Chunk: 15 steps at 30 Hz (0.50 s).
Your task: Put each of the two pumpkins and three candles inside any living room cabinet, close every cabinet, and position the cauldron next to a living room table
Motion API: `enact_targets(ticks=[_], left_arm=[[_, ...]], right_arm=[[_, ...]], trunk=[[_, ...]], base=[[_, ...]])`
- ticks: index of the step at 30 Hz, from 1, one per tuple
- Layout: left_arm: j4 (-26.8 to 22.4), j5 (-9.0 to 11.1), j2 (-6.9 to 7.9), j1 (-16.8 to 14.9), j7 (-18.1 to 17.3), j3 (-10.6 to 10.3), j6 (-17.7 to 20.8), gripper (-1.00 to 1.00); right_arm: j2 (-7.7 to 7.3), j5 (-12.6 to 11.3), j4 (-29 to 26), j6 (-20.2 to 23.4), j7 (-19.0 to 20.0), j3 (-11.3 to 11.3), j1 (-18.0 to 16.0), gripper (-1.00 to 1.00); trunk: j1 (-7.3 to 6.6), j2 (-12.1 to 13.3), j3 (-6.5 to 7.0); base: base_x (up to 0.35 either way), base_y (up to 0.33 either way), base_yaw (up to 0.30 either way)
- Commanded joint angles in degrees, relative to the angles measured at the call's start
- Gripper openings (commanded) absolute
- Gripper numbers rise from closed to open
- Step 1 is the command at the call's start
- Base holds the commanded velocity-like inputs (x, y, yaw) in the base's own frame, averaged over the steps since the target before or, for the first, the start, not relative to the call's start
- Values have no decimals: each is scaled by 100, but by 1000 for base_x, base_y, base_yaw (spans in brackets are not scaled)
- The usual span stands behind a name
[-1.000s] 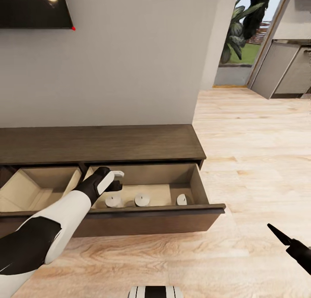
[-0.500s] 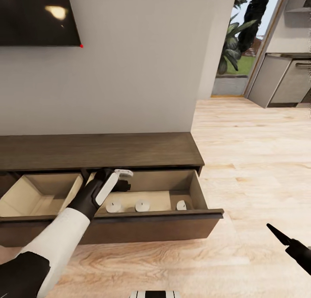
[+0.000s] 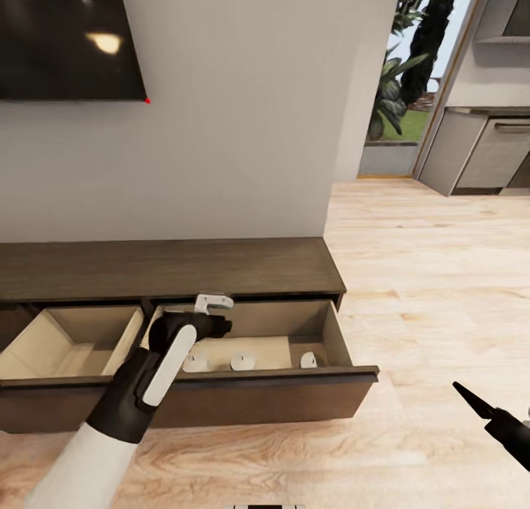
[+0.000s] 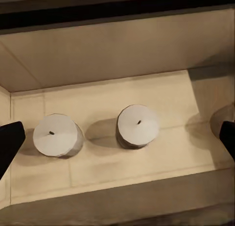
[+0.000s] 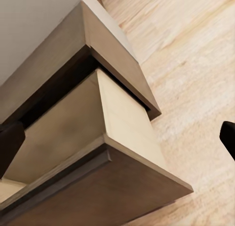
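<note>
Inside the pale, smooth drawer of the dark wood-grain cabinet: three stubby matte candles, well apart in a row. Just above, left gripper spread wide, holding nothing. Low at right over blond plank floor, right gripper, also parted and bare.

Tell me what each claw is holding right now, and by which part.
Nothing is held. The left claw hangs open over the open drawer, above the candles. The right claw is open and empty over the floor.

Dark TV on a grey wall, light wood floor right of the wall, plants beyond the doorway, grey kitchen units beside them
</note>
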Motion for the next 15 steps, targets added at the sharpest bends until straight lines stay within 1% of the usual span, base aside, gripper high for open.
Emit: enact_targets(ticks=[1, 4, 7, 10, 15], left_arm=[[-226, 53, 4, 187, 58, -13, 14, 100], [-583, 55, 1, 480, 59, -22, 14, 100], [-780, 49, 3, 644, 60, -23, 14, 100], [-884, 48, 4, 753, 61, -25, 14, 100], [-928, 48, -2, 798, 61, -26, 14, 100]], right_arm=[[0, -13, -1, 39, 10, -3, -5, 100], [5, -4, 4, 39, 10, 4, -9, 100], [21, 4, 3, 37, 10, 12, -10, 100], [38, 14, 1, 38, 10, 46, -11, 100], [18, 24, 0, 50, 3, 123, -10, 100]], trunk=[[-24, 40, 14], [-89, 160, 68], [-155, 280, 122], [-221, 401, 175], [-331, 601, 265]], base=[[0, 0, 0], [0, 0, 0], [0, 0, 0], [0, 0, 0], [0, 0, 0]])
